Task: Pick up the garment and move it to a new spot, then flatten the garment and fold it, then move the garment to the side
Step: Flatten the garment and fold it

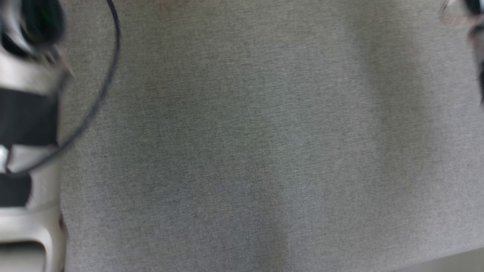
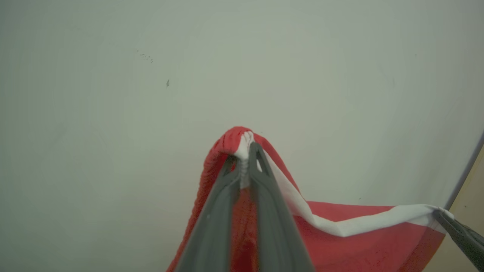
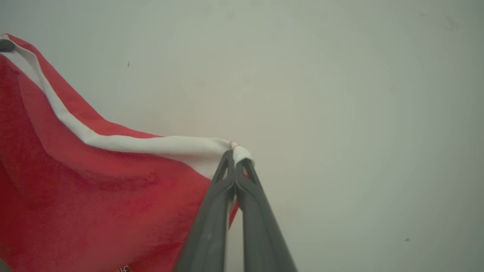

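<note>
garment [image 2: 340, 241], red with a white band [image 3: 151, 145] along its top edge, hangs in the air, strung between the two grippers in front of a plain pale wall [image 2: 113, 94]. the left gripper [image 2: 247, 151] has its long dark fingers pressed together on the left corner, with bunched white and red cloth crumpled between the tips. the right gripper [image 3: 235, 158] pinches the right corner of the same band, its fingers closed with hardly a gap. holding two corners of one edge likely lets the cloth's own weight draw it open, ready to be laid flat at a new spot. the band sags in a shallow curve, so the arms are not pulling it taut. the red cloth looks soft, limp and faintly fuzzy, like fleece or towelling. the blurred head view looks down on a grey woven surface [image 1: 264, 151], a thin dark cable [image 1: 109, 75] looping at its left. how high the garment hangs above that surface i cannot tell.
</note>
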